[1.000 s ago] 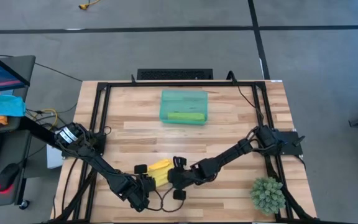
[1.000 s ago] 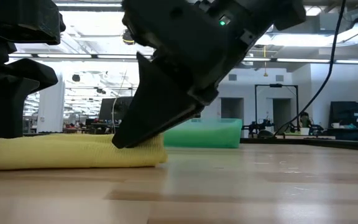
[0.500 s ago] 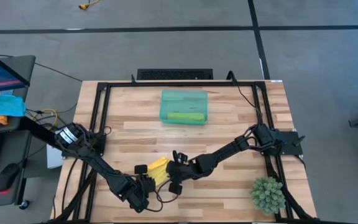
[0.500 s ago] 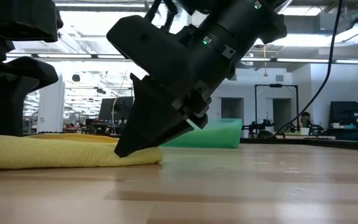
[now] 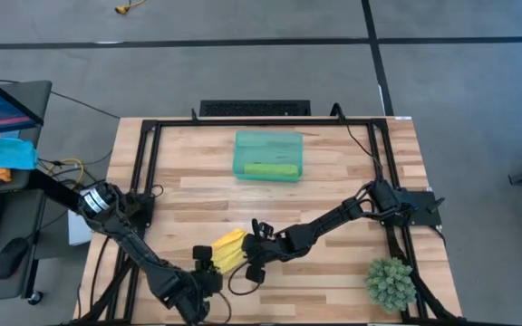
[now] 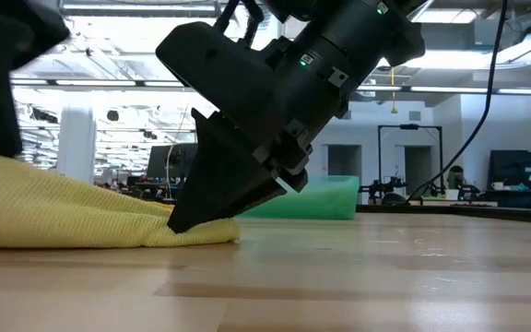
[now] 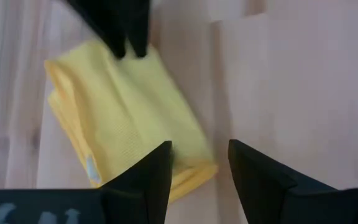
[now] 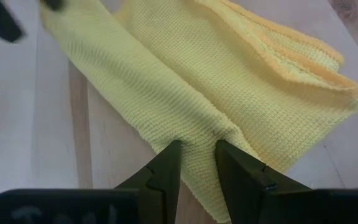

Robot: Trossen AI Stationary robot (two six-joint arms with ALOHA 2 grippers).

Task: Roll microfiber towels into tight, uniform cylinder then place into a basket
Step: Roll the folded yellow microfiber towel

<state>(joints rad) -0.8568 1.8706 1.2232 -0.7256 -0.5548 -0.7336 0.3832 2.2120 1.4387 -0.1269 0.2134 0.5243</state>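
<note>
Right wrist view shows what the high view hides: right gripper (image 8: 196, 163) nearly closed, pinching a fold of the yellow towel (image 8: 229, 87). Left wrist view: left gripper (image 7: 199, 163) parted, holding nothing, above the towel's edge. Towel lies loosely folded at the table's (image 5: 352, 172) front centre. Basket (image 5: 268, 155) at the back holds the rolled green towel (image 5: 270, 169). Potted plant (image 5: 391, 282) at front right corner.

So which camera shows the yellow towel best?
The right wrist view: the yellow towel fills it, with its folds and the right pincer pinching one fold. The left wrist view shows the whole towel from farther off. The low view shows only its side. The high view shows a small patch between the arms.
</note>
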